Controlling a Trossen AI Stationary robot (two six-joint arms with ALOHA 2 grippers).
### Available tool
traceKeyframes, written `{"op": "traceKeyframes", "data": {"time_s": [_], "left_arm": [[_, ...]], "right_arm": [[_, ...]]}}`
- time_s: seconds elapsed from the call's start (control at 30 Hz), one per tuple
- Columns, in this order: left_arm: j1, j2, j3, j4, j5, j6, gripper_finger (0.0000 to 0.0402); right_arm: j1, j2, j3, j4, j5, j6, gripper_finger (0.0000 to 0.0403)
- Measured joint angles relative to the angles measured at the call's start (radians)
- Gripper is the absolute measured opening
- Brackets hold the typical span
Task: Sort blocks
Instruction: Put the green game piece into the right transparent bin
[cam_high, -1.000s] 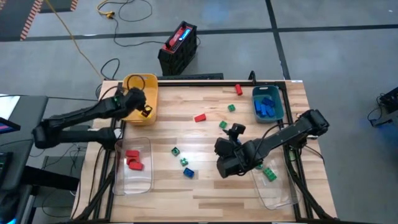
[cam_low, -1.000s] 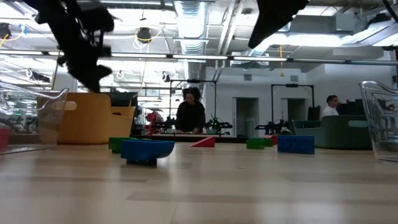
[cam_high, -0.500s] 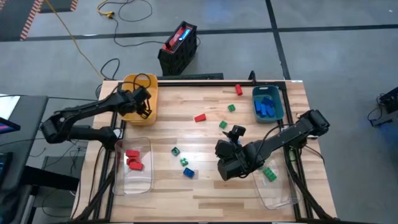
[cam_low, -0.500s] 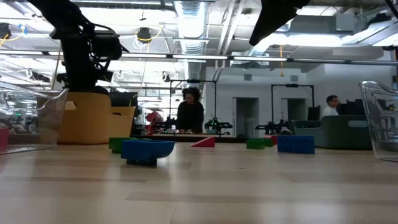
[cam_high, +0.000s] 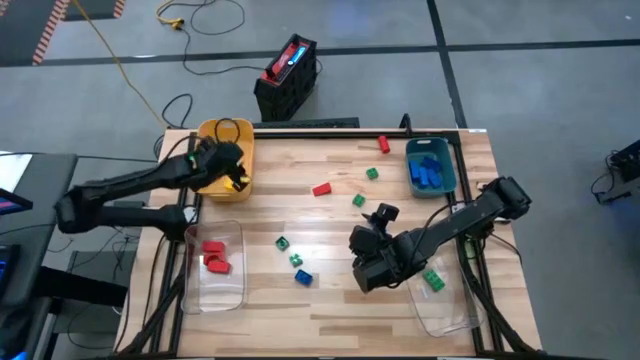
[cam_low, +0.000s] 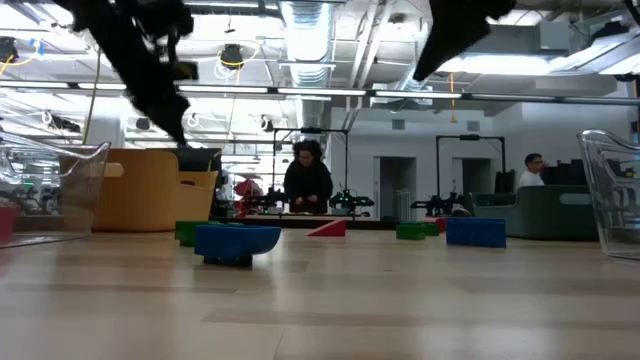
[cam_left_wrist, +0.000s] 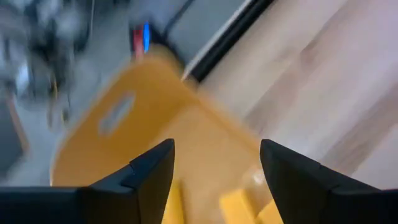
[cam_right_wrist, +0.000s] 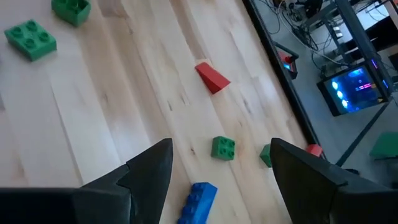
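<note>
My left gripper (cam_high: 233, 178) hangs open over the yellow bin (cam_high: 212, 132) at the table's far left. In the left wrist view its fingers frame the bin's floor, where yellow blocks (cam_left_wrist: 239, 202) lie. My right gripper (cam_high: 366, 268) hovers open above the table's middle right with nothing between its fingers. Loose blocks lie flat on the wood: a red one (cam_high: 321, 188), greens (cam_high: 358, 201) (cam_high: 282, 242) and a blue one (cam_high: 303, 277). In the right wrist view the red wedge (cam_right_wrist: 212, 76), a green block (cam_right_wrist: 223, 148) and the blue block (cam_right_wrist: 199, 196) lie ahead of the fingers.
A clear bin (cam_high: 222, 290) at the near left holds red blocks (cam_high: 213, 255). A clear bin (cam_high: 445, 312) at the near right holds a green block (cam_high: 433, 279). A teal bin (cam_high: 447, 178) at the far right holds blue blocks. Another red block (cam_high: 384, 145) lies by the far edge.
My left gripper has stayed over the yellow bin, swinging a little toward the far edge and back while its wrist rolled. The blocks on the table lie where they were.
</note>
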Motion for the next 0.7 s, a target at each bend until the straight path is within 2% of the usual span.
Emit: {"op": "traceKeyframes", "data": {"time_s": [0.1,0.2,0.33,0.47,0.7], "left_arm": [[-0.139,-0.018,0.001,0.053,-0.012,0.088,0.0227],[-0.291,-0.002,0.001,0.073,0.086,0.14,0.0226],[-0.466,0.08,0.002,0.075,0.15,0.066,0.0226],[-0.563,0.193,0.037,0.059,0.232,-0.024,0.0226],[-0.644,0.388,0.146,0.036,0.289,-0.005,0.0226]], "right_arm": [[0.0,0.001,-0.043,0.042,-0.011,0.021,0.0283],[0.001,0.0,-0.095,0.134,-0.034,0.027,0.0283],[0.013,0.001,-0.135,0.27,-0.043,0.02,0.0283],[0.024,0.001,-0.188,0.453,-0.046,-0.016,0.0283],[0.047,0.001,-0.324,0.807,-0.042,-0.137,0.0283]]}}
